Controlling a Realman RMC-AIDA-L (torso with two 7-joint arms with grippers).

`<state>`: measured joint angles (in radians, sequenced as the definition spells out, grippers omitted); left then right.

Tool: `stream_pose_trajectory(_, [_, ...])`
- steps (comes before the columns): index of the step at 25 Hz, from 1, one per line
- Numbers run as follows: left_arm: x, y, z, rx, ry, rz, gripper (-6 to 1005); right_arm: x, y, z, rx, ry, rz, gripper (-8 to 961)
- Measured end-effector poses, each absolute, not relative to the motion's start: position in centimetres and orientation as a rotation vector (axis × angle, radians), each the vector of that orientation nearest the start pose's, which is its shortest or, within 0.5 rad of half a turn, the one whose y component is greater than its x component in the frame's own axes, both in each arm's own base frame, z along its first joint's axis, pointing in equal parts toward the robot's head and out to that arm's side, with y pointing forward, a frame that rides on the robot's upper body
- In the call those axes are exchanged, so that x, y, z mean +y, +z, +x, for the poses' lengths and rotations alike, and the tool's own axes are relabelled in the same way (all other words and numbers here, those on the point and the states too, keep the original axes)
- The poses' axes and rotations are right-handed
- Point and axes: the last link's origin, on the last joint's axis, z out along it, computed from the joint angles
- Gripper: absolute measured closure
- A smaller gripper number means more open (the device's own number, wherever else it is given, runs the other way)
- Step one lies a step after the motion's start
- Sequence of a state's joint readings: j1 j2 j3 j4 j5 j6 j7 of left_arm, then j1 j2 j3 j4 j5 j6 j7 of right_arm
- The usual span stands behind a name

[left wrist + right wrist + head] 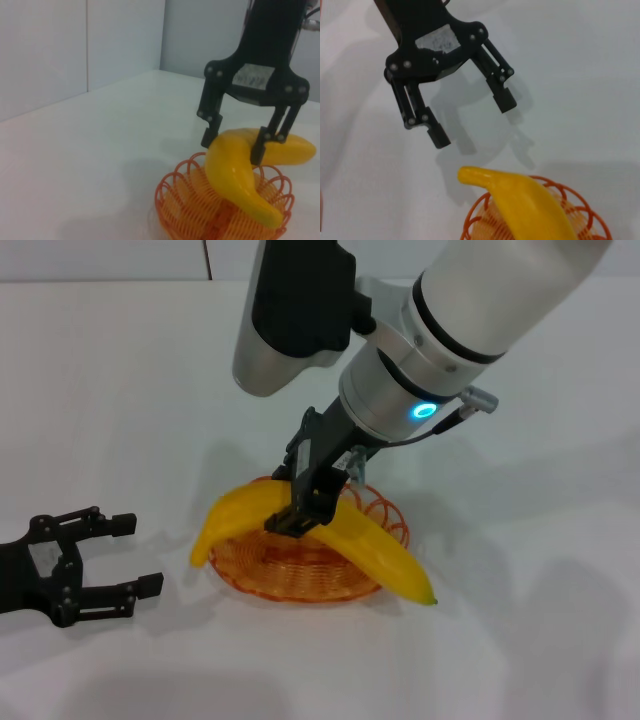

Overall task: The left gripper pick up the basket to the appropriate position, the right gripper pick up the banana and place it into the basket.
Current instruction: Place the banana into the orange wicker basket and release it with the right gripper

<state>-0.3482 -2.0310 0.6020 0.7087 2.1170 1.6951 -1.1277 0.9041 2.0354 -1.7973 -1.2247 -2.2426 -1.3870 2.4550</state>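
The left end effector (pixel 125 555), a black two-fingered claw on a black arm, lies low over the plain white worktop (pixel 520 640). Its two fingers are spread wide apart and hold nothing. In the right wrist view the same claw (pixel 472 122) shows a small white label on its body, and its fingertips point toward the basket without touching it.

Just to the right of that open claw sits the shallow oval orange wire basket (pixel 300 580) with a looped, scalloped rim, resting on the worktop. A large curved yellow banana (pixel 375 550) lies across the basket, both ends reaching past the rim.

Directly above the basket, the right end effector (pixel 305 520), an identical black claw on a white and silver arm, reaches down from above. In the left wrist view its two fingers (pixel 209 136) straddle the middle of the banana (pixel 235 170), one on each side, closed against the fruit, while the banana's lower end hangs out past the basket's rim.
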Motion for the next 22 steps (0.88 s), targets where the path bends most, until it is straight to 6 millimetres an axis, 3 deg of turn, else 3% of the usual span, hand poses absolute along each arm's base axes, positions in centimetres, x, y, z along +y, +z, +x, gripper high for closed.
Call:
stream_pose_trajectory(9, [26.97, 2.82, -32.46, -0.468, -0.526, -2.759, 145, 33.74, -8.39, 6.36, 0.208, -0.451, -3.040, 446])
stream_pose_trajectory(22, [27.25, 2.72, -32.26, -0.463, -0.525, -2.766, 145, 34.67, -8.64, 6.59, 0.207, -0.417, -3.017, 446])
